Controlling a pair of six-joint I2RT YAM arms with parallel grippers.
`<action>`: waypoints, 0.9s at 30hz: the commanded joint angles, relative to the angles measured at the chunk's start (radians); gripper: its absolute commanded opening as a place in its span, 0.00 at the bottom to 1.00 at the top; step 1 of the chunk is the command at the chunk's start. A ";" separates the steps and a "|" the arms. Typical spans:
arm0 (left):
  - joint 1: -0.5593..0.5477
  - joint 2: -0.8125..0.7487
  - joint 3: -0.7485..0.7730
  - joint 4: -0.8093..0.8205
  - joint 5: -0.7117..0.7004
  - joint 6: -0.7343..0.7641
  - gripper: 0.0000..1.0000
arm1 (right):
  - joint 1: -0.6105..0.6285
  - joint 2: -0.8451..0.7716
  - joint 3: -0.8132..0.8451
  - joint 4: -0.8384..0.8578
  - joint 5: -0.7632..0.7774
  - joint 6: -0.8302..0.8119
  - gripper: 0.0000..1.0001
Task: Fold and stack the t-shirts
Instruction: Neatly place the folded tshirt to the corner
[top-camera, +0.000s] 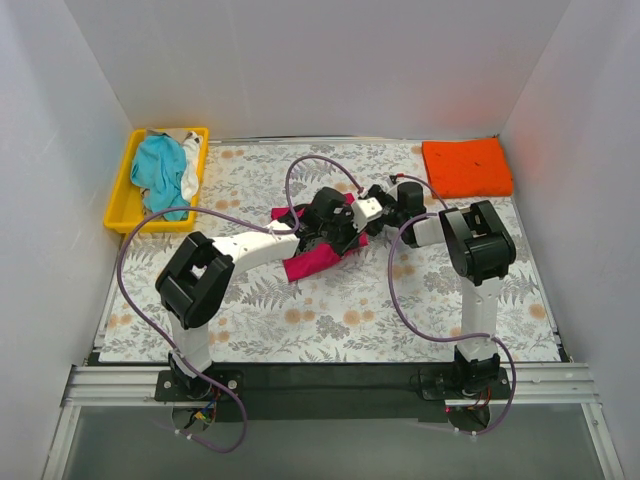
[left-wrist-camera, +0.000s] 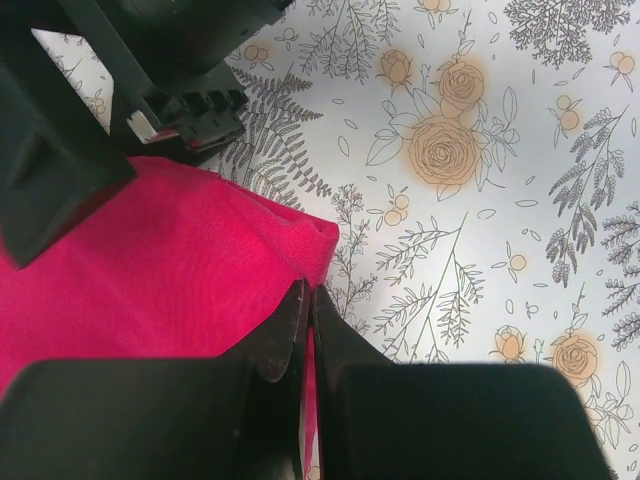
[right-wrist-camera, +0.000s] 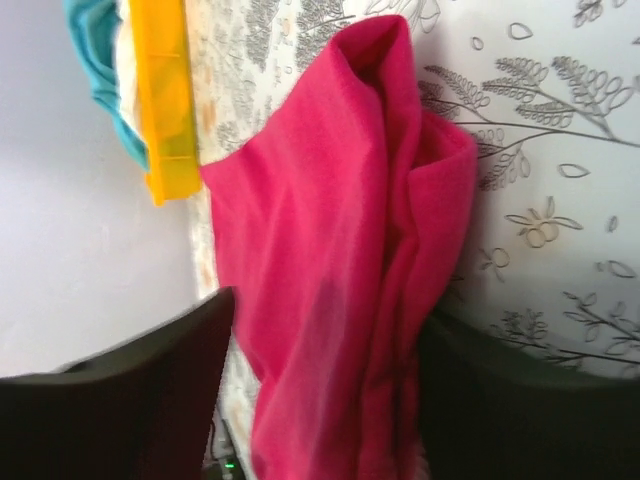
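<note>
The magenta-pink t-shirt lies bunched at the middle of the table, partly hidden under both grippers. In the left wrist view my left gripper is shut on the edge of the pink t-shirt, right by its corner. My right gripper stands open around a thick bunched fold of the pink t-shirt, with a strip of table showing beside its left finger. From above, the left gripper and the right gripper sit close together. The orange t-shirt lies folded at the back right.
A yellow tray at the back left holds a teal t-shirt and a white one. The tray's rim also shows in the right wrist view. White walls enclose the flower-patterned table on three sides.
</note>
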 joint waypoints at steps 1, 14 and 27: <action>0.007 -0.052 0.014 0.009 0.032 -0.017 0.00 | 0.007 0.004 -0.022 -0.064 0.094 -0.105 0.53; 0.052 -0.179 0.034 -0.129 0.066 -0.083 0.64 | -0.010 -0.085 0.159 -0.363 0.172 -0.576 0.01; 0.185 -0.382 -0.083 -0.224 0.005 -0.113 0.65 | -0.105 -0.107 0.456 -0.680 0.350 -1.061 0.01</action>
